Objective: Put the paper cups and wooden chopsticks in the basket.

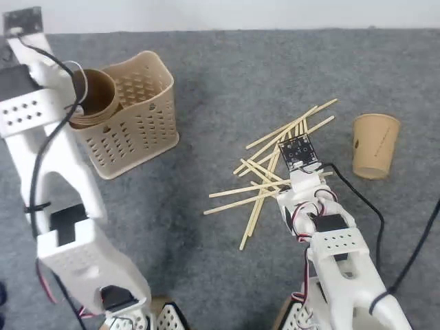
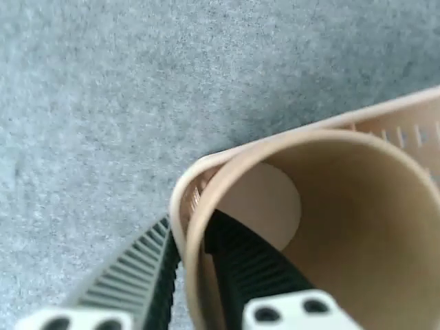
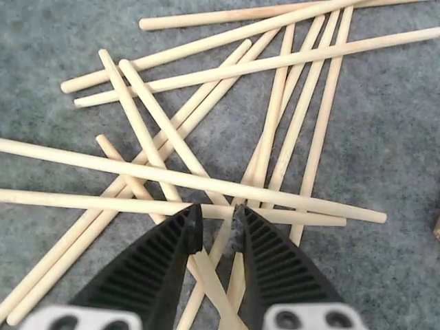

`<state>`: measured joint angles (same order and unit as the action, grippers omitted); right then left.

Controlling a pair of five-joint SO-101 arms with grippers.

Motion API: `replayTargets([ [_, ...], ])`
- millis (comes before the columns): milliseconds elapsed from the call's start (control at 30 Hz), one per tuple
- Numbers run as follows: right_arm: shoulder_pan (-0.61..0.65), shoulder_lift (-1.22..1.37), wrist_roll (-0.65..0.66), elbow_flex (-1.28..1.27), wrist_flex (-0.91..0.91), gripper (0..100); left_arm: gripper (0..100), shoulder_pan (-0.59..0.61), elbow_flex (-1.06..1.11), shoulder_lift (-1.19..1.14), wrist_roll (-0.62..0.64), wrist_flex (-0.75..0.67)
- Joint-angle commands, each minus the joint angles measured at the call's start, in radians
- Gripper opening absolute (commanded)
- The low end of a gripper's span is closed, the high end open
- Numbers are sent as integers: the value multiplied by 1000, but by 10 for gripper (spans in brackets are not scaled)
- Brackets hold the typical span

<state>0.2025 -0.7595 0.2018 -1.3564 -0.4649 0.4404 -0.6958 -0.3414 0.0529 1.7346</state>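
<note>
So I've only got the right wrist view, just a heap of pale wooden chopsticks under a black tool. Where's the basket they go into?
Observer: The beige perforated plastic basket stands on the grey mat over by the other arm, well apart from the wooden chopsticks.
Visitor: Anything in it?
Observer: A stack of brown paper cups sits in its opening, with the left tool pinching a cup's wall at the rim.
Visitor: Any more cups?
Observer: One, another brown paper cup. It's on the mat beside the chopsticks, on the side away from the basket.
</note>
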Motion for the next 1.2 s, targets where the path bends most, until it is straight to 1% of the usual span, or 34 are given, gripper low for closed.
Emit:
replayTargets([
  [0, 7, -15, 11, 3, 12, 87, 170, 28, -51, 64, -8, 21],
  [67, 7, -15, 11, 3, 12, 87, 254, 46, -94, 98, -12, 21],
  [100, 7, -15, 11, 3, 12, 87, 280, 58, -116, 117, -14, 20],
  [233, 7, -15, 11, 3, 12, 87, 286, 101, -232, 192, -14, 17],
  [367, 7, -15, 11, 3, 12, 87, 287, 107, -371, 252, -14, 17],
  [433, 5, -15, 11, 3, 10, 87, 287, 97, -470, 278, -12, 15],
  [467, -1, -24, 11, 3, 10, 87, 287, 71, -518, 287, -11, 15],
  [533, -33, -25, 8, 6, 8, 87, 287, -32, -558, 302, -6, 23],
  [633, -131, -38, 3, 26, 8, 87, 287, -184, -444, 334, -3, 23],
  [733, -209, -93, -14, 25, 7, 87, 287, -328, -272, 377, 49, 21],
  [867, -289, -219, -146, 3, -36, 87, 287, -517, -82, 414, 74, 17],
  [967, -366, -343, -206, -35, -51, 87, 287, -657, 67, 414, 66, 9],
  [1000, -387, -389, -224, -55, -53, 86, 287, -697, 131, 414, 43, -11],
  [1067, -414, -486, -255, -98, -53, 86, 287, -772, 275, 416, -43, -78],
  [1167, -427, -628, -264, -166, -53, 86, 287, -858, 507, 416, -140, -203],
])
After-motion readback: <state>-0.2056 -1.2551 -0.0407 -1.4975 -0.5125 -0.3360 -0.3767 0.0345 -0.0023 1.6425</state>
